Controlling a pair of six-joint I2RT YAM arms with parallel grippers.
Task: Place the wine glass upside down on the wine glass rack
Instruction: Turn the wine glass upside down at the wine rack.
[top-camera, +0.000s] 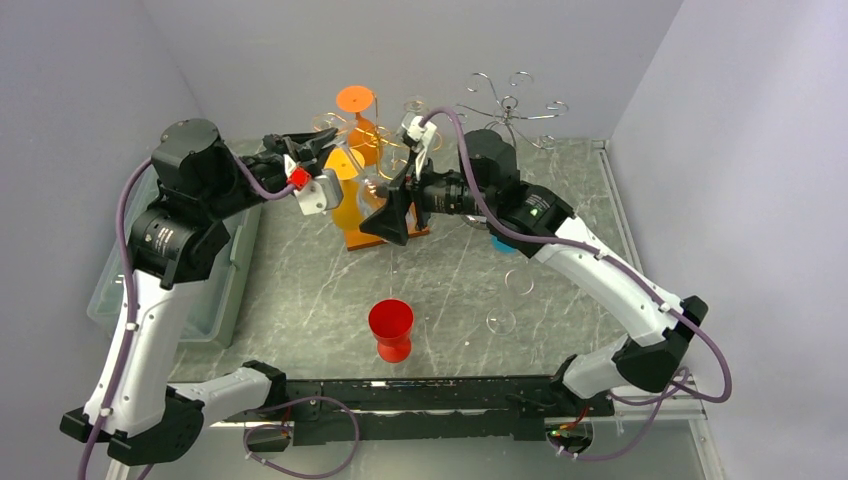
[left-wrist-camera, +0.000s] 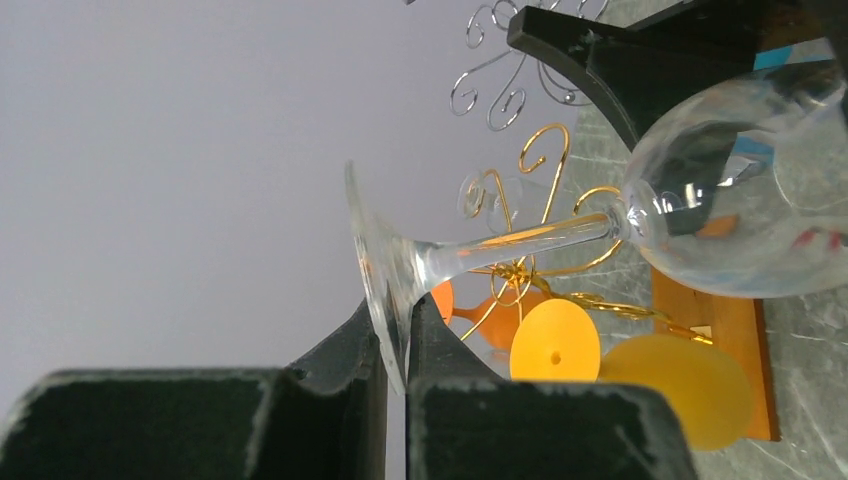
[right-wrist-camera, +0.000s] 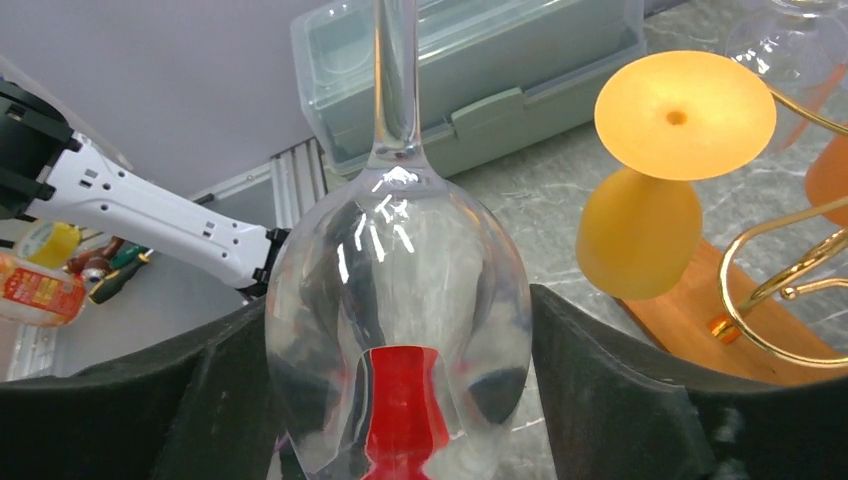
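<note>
The left gripper (left-wrist-camera: 395, 335) pinches the foot of the wine glass (left-wrist-camera: 720, 200), upside down in the air by the wine glass rack (left-wrist-camera: 745, 340), far middle. The right gripper (right-wrist-camera: 400, 390) is wide around its bowl; squeezing or not, I cannot tell.

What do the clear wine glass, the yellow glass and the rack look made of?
The wine glass: clear glass or possibly clear plastic, glossy; see-through with sharp highlights. The yellow glass: likely plastic, matte and opaque, with a dimple in its foot. The rack: thin gold-coloured metal wire, shiny, on an orange base, perhaps painted wood.
</note>
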